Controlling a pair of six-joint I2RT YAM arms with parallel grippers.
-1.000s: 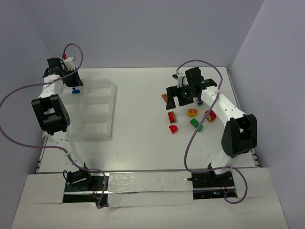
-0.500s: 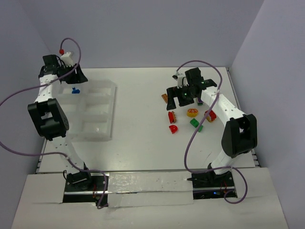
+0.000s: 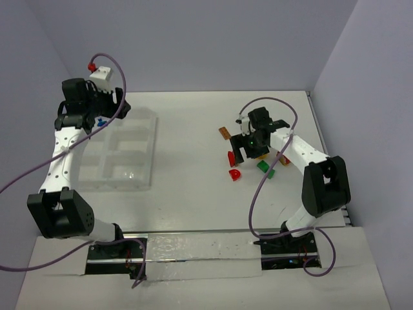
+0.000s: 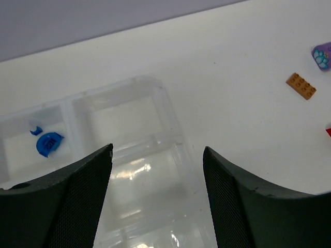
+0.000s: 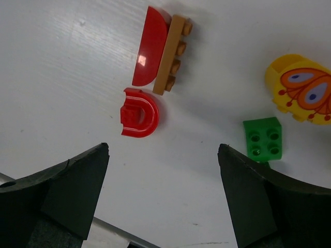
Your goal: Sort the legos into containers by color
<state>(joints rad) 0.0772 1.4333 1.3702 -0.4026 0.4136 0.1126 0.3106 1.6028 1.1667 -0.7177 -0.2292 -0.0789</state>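
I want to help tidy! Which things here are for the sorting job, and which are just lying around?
For the job: blue piece, red arch, green brick, yellow butterfly piece, orange brick, clear tray.
Just there: purple cables, taped strip.

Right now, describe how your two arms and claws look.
Both the left arm and the right arm have white links with bulky black joints, and a purple cable loops loosely along each. The left one's cable ends in a red plug. The left claw and right claw have broad dark grey fingers, finely mesh-textured on the left.
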